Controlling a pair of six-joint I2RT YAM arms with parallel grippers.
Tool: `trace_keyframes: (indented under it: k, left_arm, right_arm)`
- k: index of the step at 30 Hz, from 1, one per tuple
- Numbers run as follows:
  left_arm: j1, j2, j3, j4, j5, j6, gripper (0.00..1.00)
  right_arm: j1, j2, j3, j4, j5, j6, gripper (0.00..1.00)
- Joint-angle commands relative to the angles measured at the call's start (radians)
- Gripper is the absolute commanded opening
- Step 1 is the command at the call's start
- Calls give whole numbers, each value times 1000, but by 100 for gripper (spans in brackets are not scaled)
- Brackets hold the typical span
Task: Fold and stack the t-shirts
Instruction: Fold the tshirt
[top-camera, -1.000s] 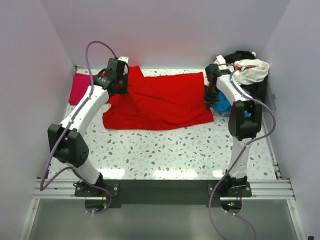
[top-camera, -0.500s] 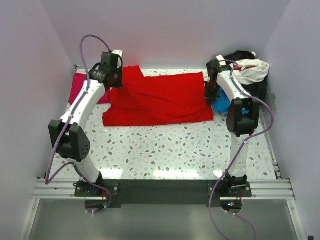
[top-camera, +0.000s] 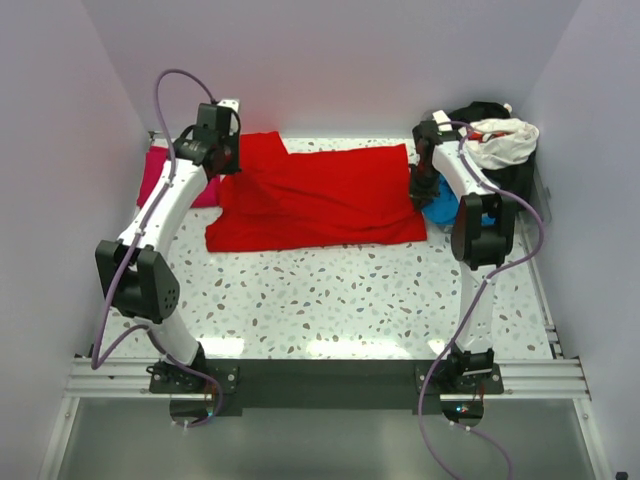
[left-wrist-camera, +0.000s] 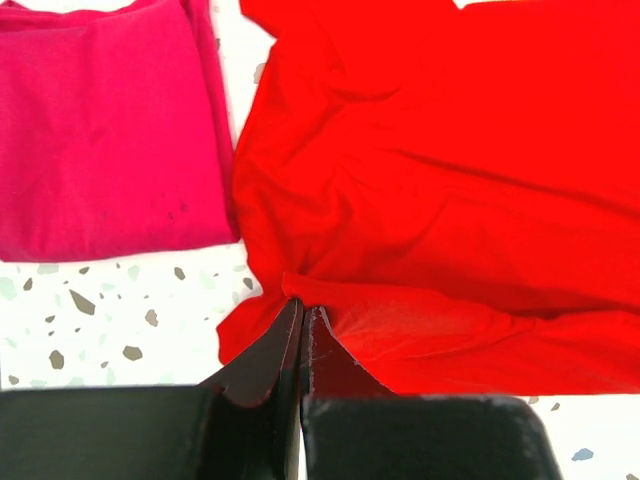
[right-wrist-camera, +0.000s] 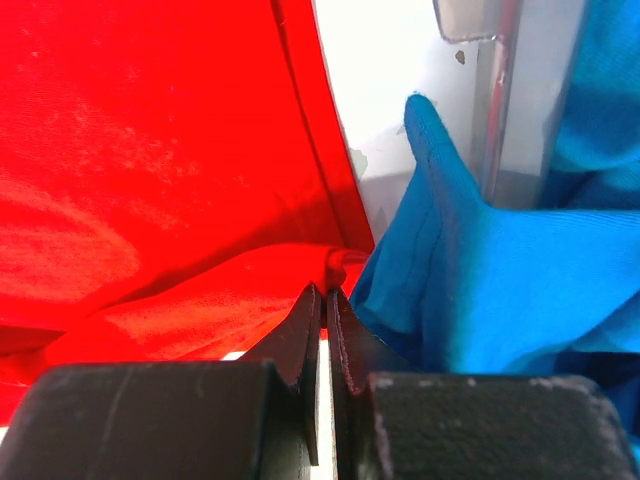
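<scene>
Our left gripper (left-wrist-camera: 301, 318) and right gripper (right-wrist-camera: 324, 300) clamp thin edges of the red t-shirt (top-camera: 320, 200), so uneven pulling could slip one or drag the blue t-shirt (right-wrist-camera: 480, 290) at right.

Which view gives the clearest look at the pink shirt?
The left wrist view: the pink shirt fills its upper left, lying flat beside the red shirt. The top view shows only a strip of it behind the left arm. The right wrist view does not show it.
</scene>
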Motion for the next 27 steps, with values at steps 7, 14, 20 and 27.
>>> trace_keyframes:
  k: [7, 14, 20, 27]
  left_arm:
    - [38, -74, 3, 47, -56, -17, 0]
    - [46, -48, -5, 60, -33, -16, 0]
    - [45, 1, 12, 90, -17, -14, 0]
    - [46, 101, 187, 88, 1, -14, 47]
  right_arm:
    - [-8, 6, 33, -24, 19, -19, 0]
    - [-8, 15, 38, -21, 18, -19, 0]
    - [-8, 38, 71, -23, 13, -12, 0]
    - [-9, 34, 148, -11, -8, 12, 52]
